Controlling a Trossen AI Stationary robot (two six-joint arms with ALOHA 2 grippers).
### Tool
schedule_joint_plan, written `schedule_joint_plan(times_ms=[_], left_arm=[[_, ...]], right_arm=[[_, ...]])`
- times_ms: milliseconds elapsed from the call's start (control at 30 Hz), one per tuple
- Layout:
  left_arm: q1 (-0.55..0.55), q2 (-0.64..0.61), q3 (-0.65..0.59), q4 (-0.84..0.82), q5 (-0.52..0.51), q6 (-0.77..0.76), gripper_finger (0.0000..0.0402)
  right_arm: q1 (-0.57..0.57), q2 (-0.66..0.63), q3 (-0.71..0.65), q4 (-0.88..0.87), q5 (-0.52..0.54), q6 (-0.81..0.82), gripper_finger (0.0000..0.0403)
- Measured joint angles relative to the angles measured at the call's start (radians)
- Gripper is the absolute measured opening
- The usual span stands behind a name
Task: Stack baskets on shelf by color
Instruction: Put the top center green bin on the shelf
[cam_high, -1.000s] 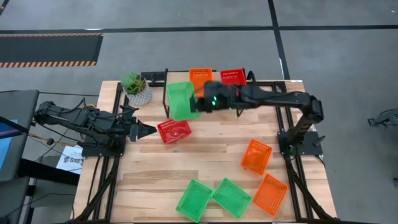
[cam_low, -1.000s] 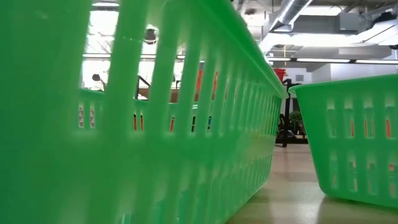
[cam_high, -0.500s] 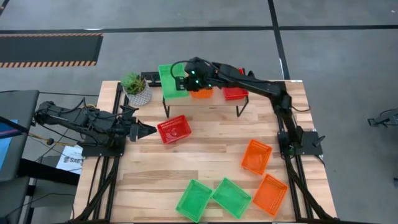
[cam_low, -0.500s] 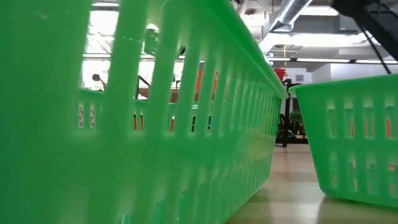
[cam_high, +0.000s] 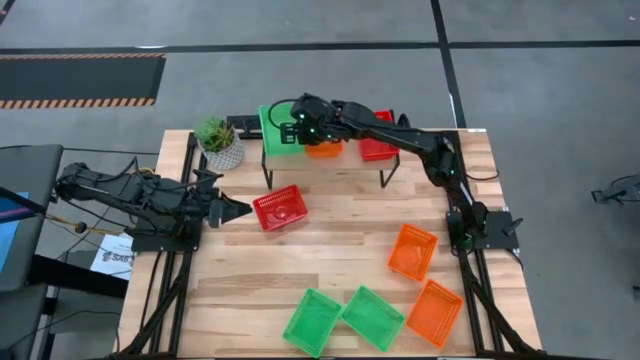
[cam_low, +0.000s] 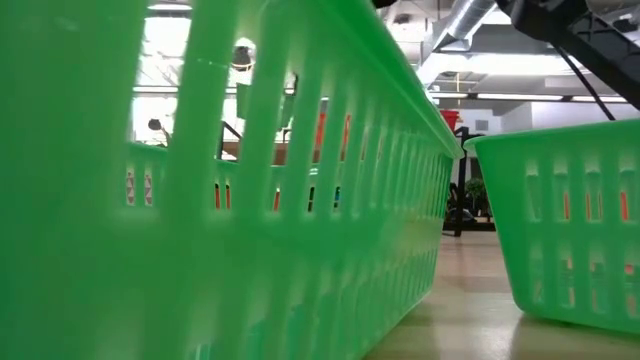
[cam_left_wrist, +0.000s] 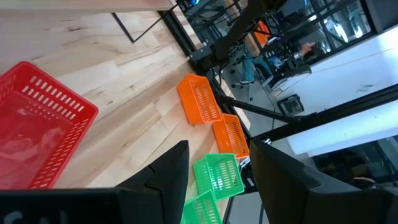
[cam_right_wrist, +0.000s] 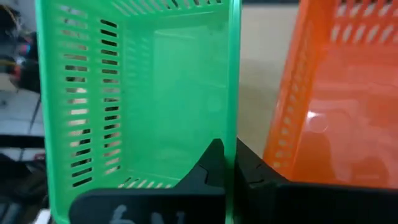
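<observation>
High view is showing the right gripper (cam_high: 296, 132) reaching over the shelf (cam_high: 390, 165), its fingers pinched tight on the rim of a green basket (cam_high: 277, 133). A second ago that basket was hanging in front of the shelf; now it is sitting over the shelf's left end, just beside the orange basket (cam_high: 323, 149), with the red shelf basket (cam_high: 377, 150) at the far end. The right wrist view is confirming it: green wall clamped between the dark fingers, orange mesh right alongside, bare shelf board between them. So green is getting its own column, and the placing looks nearly done, pending the release.

The left gripper (cam_high: 232, 209) is waiting in front of the shelf, fingers spread, pointing at a loose red basket (cam_high: 279, 208) just beside it. Well out from the shelf, two more green baskets (cam_high: 342, 318) and two orange baskets (cam_high: 424, 280) are lying on the tabletop (cam_high: 330, 250), not yet sorted.
</observation>
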Motion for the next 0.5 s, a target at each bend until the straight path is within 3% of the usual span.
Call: schedule_joint_plan(times_ms=[500], left_arm=[[0.000, 0.000, 0.000, -0.011, 0.000, 0.001, 0.0158]], right_arm=[[-0.017, 0.008, -0.001, -0.047, 0.032, 0.022, 0.0008]])
